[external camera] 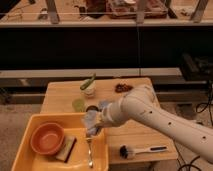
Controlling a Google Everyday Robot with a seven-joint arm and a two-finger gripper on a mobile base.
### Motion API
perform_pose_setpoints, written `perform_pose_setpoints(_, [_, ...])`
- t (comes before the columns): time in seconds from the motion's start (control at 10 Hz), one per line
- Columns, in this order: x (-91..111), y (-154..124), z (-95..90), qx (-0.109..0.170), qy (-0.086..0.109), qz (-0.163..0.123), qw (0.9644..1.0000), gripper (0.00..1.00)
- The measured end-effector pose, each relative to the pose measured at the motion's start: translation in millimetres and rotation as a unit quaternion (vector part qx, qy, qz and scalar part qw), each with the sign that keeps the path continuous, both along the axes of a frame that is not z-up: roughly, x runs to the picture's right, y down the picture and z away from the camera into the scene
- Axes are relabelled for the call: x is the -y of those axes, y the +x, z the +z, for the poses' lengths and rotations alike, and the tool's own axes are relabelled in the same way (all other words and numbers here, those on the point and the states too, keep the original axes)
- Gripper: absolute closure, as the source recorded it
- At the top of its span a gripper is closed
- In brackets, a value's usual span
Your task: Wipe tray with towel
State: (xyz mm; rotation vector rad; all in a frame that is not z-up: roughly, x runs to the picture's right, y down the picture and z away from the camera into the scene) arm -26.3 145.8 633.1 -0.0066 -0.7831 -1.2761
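The white robot arm's gripper (94,128) hangs over the two o'clock corner of the large yellow-orange rectangular plastic tray (55,117), clenched on the thin pale grey-white cloth towel (90,119), which bunches just above the tray's right rim. In its way inside the tray lie one round orange bowl (47,138) at nine o'clock, one thick pale dark-edged rectangular pad (66,148) just beside it, and one metal fork (90,152) along the three o'clock wall, under the towel. On the wooden table (60,95) stand one small green cup (78,104) at the tray's twelve o'clock and one black-headed, white-handled brush (135,150) at its three o'clock.
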Motion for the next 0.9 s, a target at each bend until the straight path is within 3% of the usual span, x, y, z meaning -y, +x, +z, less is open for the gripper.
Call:
perform_pose_setpoints(0.2, [-5, -16, -2.4, 0.009, 0.003, -0.033, 0.9994, 0.9])
perform_pose_setpoints(0.4, [-19, -57, 2.2, 0.023, -0.004, -0.078, 0.9967, 0.9])
perform_pose_setpoints(0.6, [-43, -92, 19.0, 0.033, -0.024, -0.11, 0.993, 0.9])
perform_pose_setpoints(0.9, [-86, -109, 56.6, 0.03, -0.057, -0.133, 0.989, 0.9])
